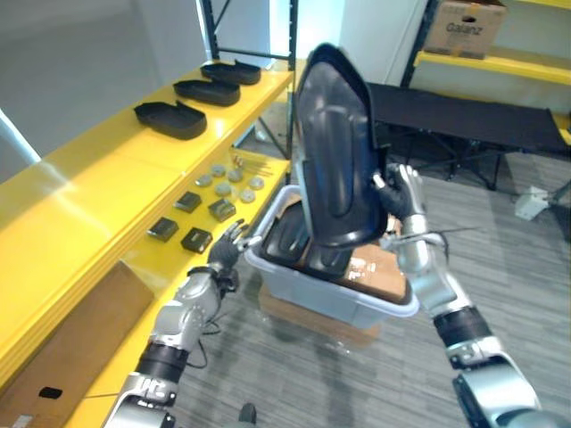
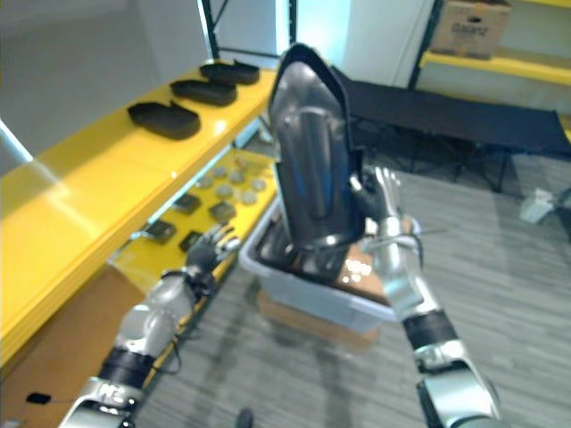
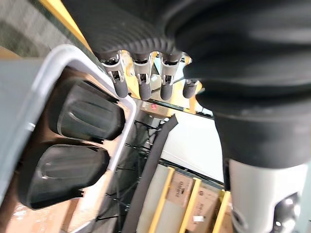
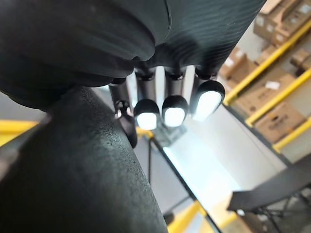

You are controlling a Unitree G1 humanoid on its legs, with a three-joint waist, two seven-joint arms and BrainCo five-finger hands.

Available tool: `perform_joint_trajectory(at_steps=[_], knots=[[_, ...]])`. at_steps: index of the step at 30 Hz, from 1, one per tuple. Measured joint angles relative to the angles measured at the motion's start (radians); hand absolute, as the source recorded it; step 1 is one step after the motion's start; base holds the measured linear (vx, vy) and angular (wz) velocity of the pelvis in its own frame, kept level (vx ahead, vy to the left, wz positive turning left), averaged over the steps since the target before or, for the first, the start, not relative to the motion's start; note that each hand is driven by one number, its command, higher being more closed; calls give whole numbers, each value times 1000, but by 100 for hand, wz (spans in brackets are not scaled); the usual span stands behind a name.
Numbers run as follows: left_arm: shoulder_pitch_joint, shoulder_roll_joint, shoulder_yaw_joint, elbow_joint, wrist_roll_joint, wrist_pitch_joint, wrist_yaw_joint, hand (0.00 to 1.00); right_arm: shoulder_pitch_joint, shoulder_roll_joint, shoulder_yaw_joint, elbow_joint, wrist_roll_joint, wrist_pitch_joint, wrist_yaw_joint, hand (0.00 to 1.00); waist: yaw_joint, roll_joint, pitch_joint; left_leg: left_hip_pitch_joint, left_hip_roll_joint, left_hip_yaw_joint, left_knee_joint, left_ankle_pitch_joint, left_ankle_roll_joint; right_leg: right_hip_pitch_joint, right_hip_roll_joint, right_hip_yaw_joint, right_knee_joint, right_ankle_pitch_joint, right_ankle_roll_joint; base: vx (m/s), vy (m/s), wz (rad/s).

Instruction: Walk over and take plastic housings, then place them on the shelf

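Pinching one housing (image 1: pixel 335 152), right hand (image 1: pixel 401 201); left hand (image 1: pixel 225 250) splayed; three housings (image 1: pixel 169 119) on shelf (image 1: pixel 80 192), two in bin (image 1: pixel 321 299).

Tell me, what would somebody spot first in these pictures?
The big black housing standing upright in the middle, held by the right hand above a grey bin. Next comes the bright yellow shelf on the left, with three more housings lying in a row at its far end.
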State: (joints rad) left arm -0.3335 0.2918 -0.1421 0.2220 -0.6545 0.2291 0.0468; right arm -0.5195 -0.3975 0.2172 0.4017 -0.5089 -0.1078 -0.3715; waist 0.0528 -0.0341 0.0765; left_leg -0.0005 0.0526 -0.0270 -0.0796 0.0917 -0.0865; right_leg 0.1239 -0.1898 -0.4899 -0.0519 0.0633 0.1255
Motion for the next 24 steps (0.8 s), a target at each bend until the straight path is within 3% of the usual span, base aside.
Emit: perform_joint_trajectory(at_steps=[5, 7, 24], knots=[[-27, -34, -1, 0, 8, -84, 45, 0, 0, 23, 42, 51, -19, 2, 25, 100, 4, -7, -5, 0, -1, -2, 0, 1, 0, 3, 1, -1, -9, 4, -1, 0, 0, 0], [-34, -35, -1, 0, 43, -98, 61, 0, 0, 31, 53, 60, -27, 1, 27, 100, 4, -7, -5, 0, -1, -3, 0, 2, 0, 4, 2, -2, -9, 5, -1, 0, 0, 0], [-52, -71, -76, -26, 155, -75, 15, 0, -93, 77, 143, 125, -64, -5, 27, 100, 37, -7, -5, 0, -1, -20, 0, 5, 1, 16, 4, -22, -13, 5, -1, -6, -2, 2]])
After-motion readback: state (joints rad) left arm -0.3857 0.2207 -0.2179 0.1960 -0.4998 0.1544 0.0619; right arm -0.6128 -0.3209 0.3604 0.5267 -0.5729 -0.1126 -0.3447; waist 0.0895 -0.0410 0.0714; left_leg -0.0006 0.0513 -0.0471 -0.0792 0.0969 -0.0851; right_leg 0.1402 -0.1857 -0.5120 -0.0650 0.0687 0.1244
